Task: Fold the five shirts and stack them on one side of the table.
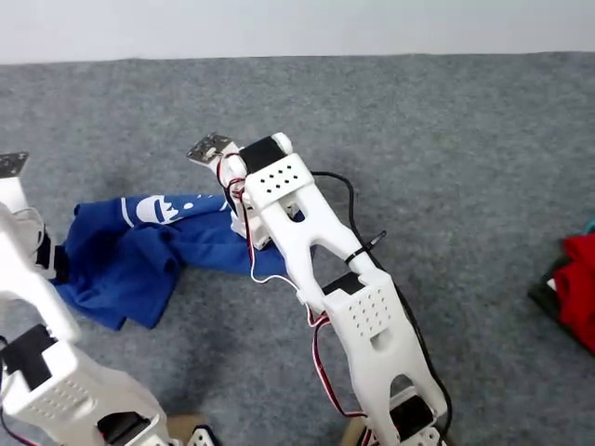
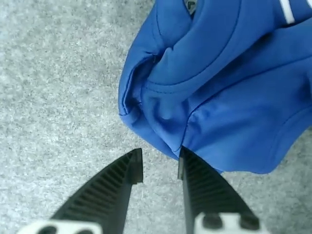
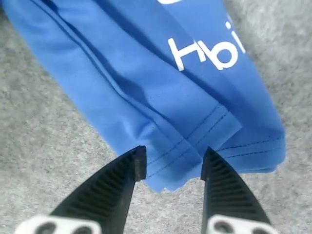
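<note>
High view, table [image 1: 446, 139]: grey, felt-like top, carries everything.
right arm [image 1: 316, 251]: stretches from the near edge to the shirt's right end.
left arm [image 1: 46, 372]: near-left corner, wrist at the shirt's left end.
blue shirt [image 1: 139, 251]: crumpled, unfolded, left of centre on the table; white print facing up (lettering not read).
red cloth [image 1: 578, 288]: bunched at the table's right edge, well apart from the blue shirt.
right gripper [image 3: 173, 163]: fingers wide apart, stitched hem corner between the tips; not clamped, holds nothing.
left gripper [image 2: 160, 165]: fingers slightly apart, one tip at the edge of a rolled fold; holds nothing.
</note>
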